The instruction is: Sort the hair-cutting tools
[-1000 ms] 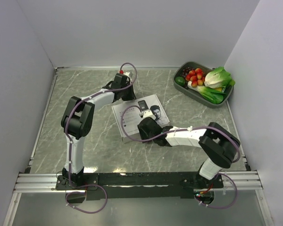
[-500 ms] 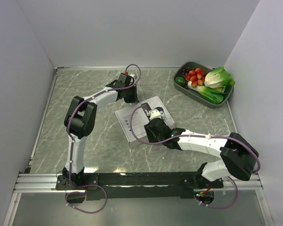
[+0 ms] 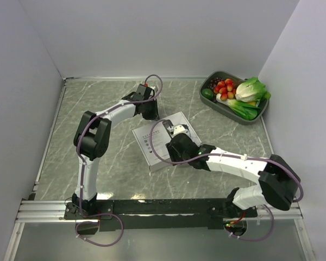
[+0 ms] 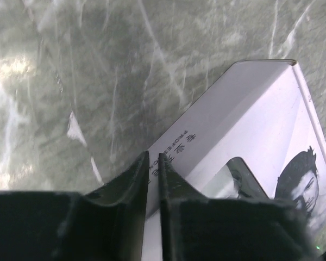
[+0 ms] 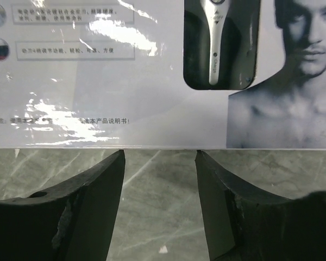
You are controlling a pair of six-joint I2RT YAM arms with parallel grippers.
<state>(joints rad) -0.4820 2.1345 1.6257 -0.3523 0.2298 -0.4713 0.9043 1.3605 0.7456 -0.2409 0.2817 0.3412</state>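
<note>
The hair-cutting tools themselves are out of view. A white box [image 3: 155,142] printed with a clipper and a man's face lies flat mid-table. My left gripper [image 3: 150,113] hangs over the box's far corner. In the left wrist view its jaws [image 4: 153,157] stand open by only a narrow slit, with the box [image 4: 250,109] showing beyond them and nothing between. My right gripper [image 3: 171,145] is at the box's near side. In the right wrist view it [image 5: 159,155] is open, fingertips at the edge of the box [image 5: 152,81], bare table between them.
A grey bin [image 3: 207,101] of vegetables and red fruit stands at the back right corner. Grey walls enclose the marble table on the left, back and right. The arm bases sit on a rail along the near edge.
The box has turned and slid a little right. My right arm has lifted a little and widened its jaws. The left jaws have parted slightly.
</note>
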